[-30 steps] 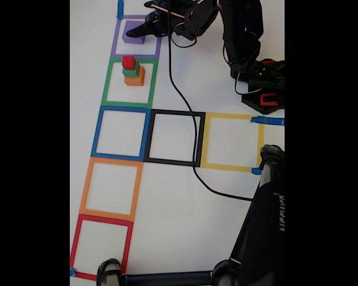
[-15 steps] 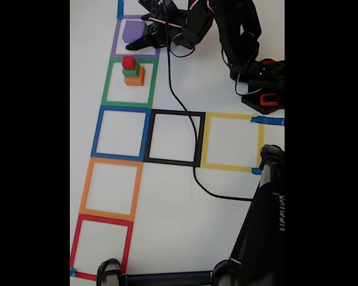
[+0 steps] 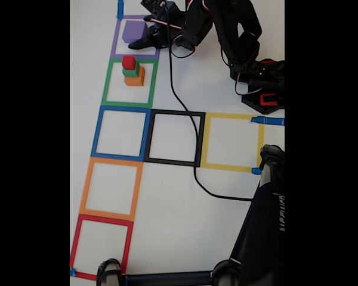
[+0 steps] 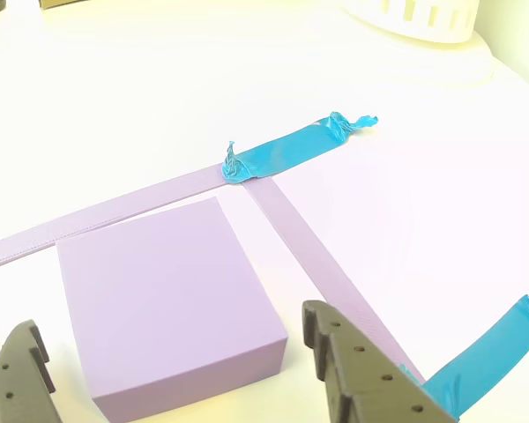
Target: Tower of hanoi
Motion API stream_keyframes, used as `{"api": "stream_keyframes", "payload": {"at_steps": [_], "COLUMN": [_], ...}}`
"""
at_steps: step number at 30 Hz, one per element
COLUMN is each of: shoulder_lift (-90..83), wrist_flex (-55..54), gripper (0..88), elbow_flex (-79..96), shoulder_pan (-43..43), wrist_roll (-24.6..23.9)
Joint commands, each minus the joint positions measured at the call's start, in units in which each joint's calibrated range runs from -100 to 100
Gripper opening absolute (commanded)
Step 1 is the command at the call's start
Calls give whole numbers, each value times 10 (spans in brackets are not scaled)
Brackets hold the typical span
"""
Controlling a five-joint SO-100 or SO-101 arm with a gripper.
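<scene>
Purple cube sits between the spread jaws, untouched.

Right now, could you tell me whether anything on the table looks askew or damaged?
The blue tape strip at the purple outline's corner is crumpled at both ends. The purple cube sits slightly rotated against its outline; the open gripper straddles it.

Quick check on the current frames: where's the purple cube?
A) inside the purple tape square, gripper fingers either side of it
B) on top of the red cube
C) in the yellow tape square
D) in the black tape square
A: the purple cube sits inside the purple tape square, with the open gripper straddling it; the orange, green and red stack stands apart in the green tape square.
</scene>
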Motion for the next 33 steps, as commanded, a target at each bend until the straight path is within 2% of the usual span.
{"api": "stream_keyframes", "payload": {"at_steps": [1, 26, 33], "shoulder_lift": [-1, 1, -68], "wrist_flex": [-16, -4, 67], "gripper": [316, 169, 170], "elbow_flex": [-17, -26, -26], "shoulder_pan": [6, -20, -34], "wrist_roll": [0, 0, 0]}}
